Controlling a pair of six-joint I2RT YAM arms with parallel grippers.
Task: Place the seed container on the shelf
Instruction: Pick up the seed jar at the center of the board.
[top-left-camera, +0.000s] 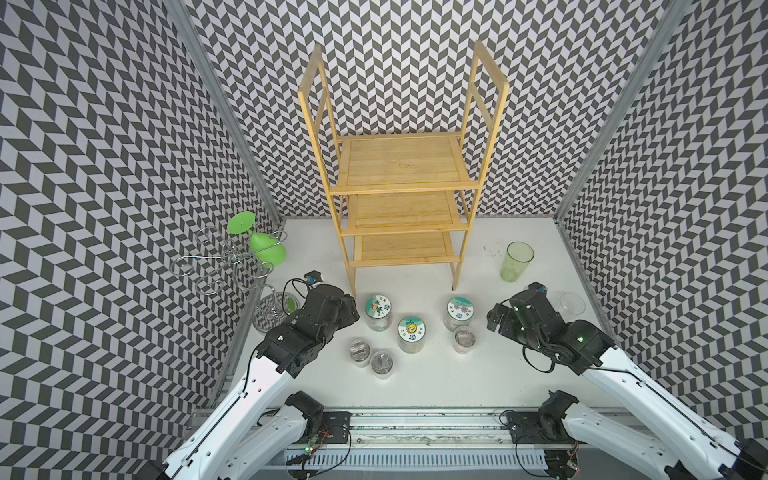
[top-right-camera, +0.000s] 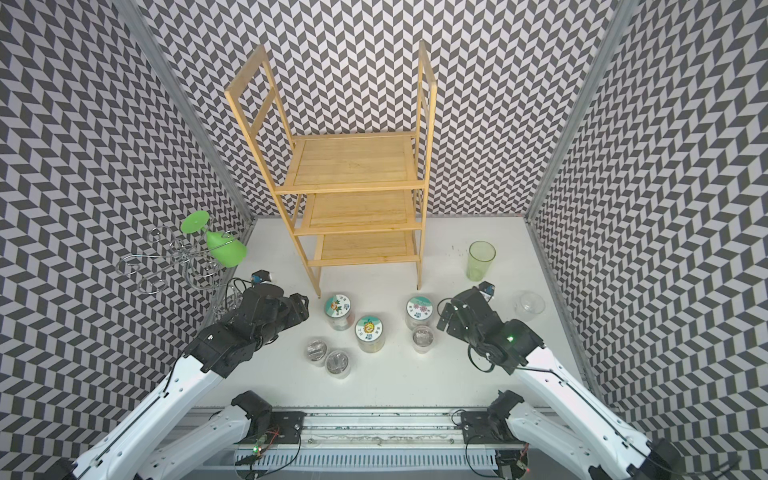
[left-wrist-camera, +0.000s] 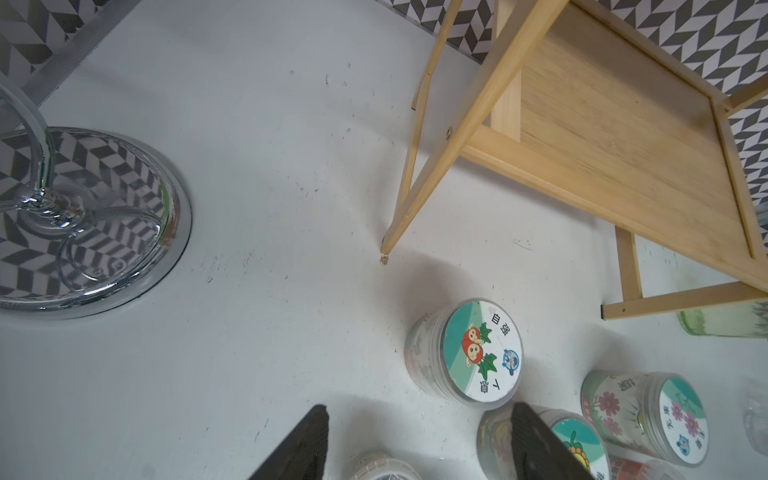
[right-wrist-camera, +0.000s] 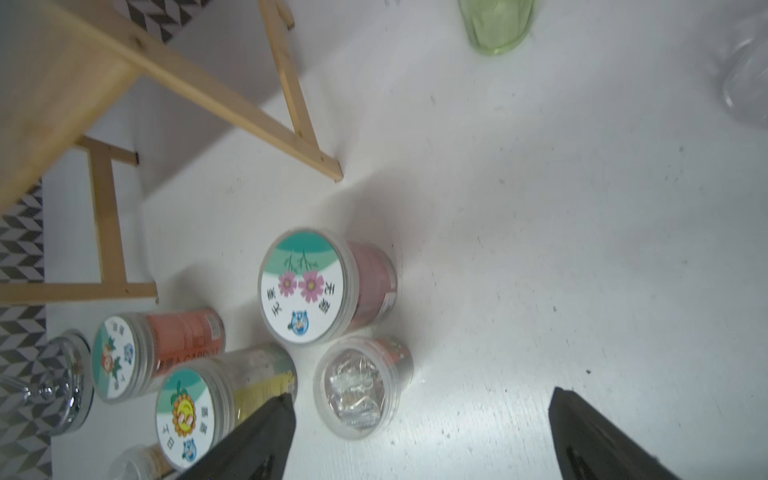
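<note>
Looks like a robotics lab test cell: boxed in by 3 chevron-patterned walls (top-left-camera: 83, 166) on aluminium posts (top-left-camera: 224, 104), left arm (top-left-camera: 232, 399) and right arm (top-left-camera: 648, 403) mounted on a rail (top-left-camera: 424, 424) fronting a white worktop (top-left-camera: 478, 374).

Blocked at 12 o'clock by the shelf (top-left-camera: 405, 178), front legs just behind the jar cluster (top-left-camera: 411, 334). Tight at centre: six jars close together, narrow gaps only. Hemmed at 9 o'clock by the chrome stand (top-left-camera: 232, 254) and its hanging green goblet (top-left-camera: 268, 252). Obstructed at 2 o'clock by a green tumbler (top-left-camera: 516, 261), at 3 o'clock by a clear cup (top-left-camera: 572, 303). Open across bare surface (top-left-camera: 436, 382) at 6 o'clock, also between shelf and tumbler.
</note>
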